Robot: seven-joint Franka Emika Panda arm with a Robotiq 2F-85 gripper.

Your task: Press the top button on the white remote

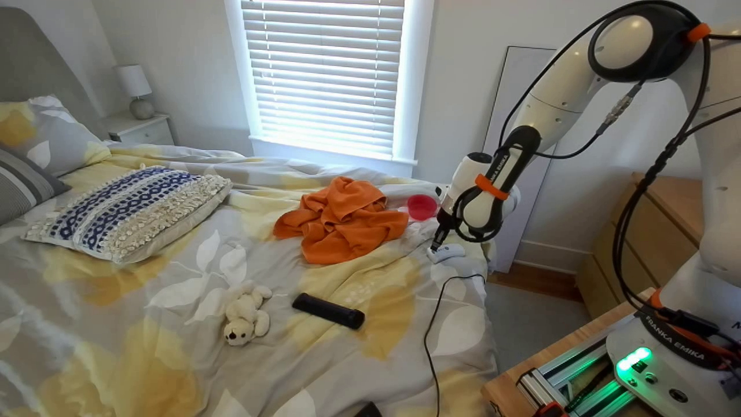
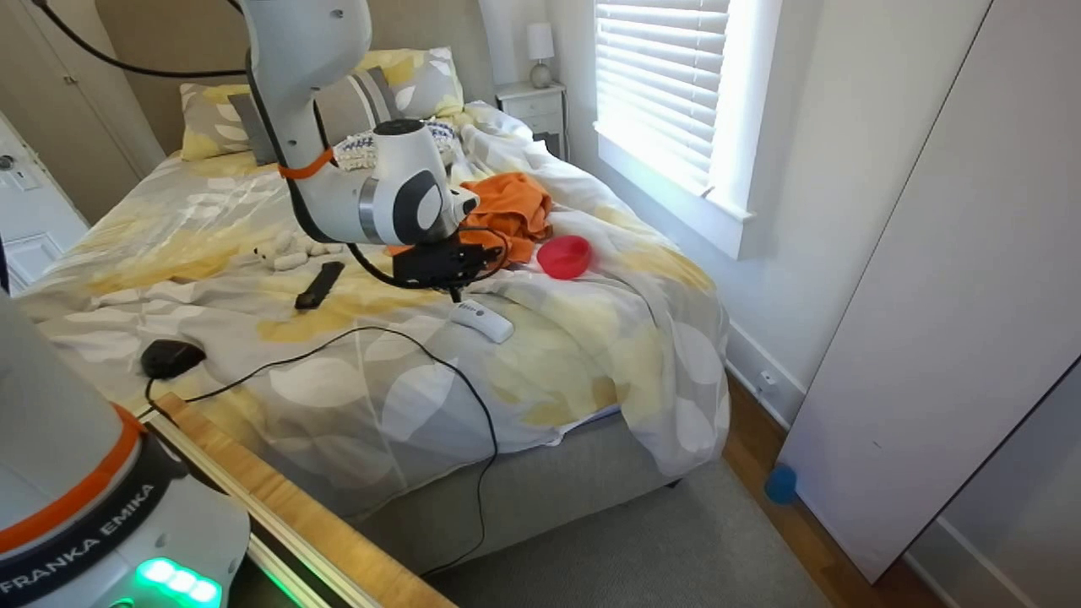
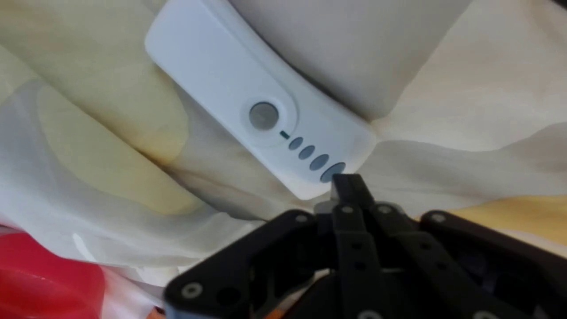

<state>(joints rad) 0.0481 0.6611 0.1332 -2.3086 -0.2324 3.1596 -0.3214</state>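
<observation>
The white remote (image 3: pixel 226 75) lies on the bed, face up, and shows in both exterior views (image 1: pixel 451 252) (image 2: pixel 488 324). The wrist view shows a round grey button (image 3: pixel 264 116) and a row of several oval grey-blue buttons. The largest oval button (image 3: pixel 331 173) is at the remote's end. My gripper (image 3: pixel 347 178) is shut and empty, pointing down with its fingertips together over that end. The fingertips hide the lower right edge of the largest oval button. I cannot tell whether they touch it. The gripper shows at the remote's end in both exterior views (image 1: pixel 435 248) (image 2: pixel 456 295).
A red bowl (image 1: pixel 422 207) and an orange cloth (image 1: pixel 344 223) lie beyond the gripper. A black remote (image 1: pixel 328 311) and a white plush toy (image 1: pixel 248 313) lie farther along the bed. A black cable (image 2: pixel 372 328) runs across the bedding near the white remote.
</observation>
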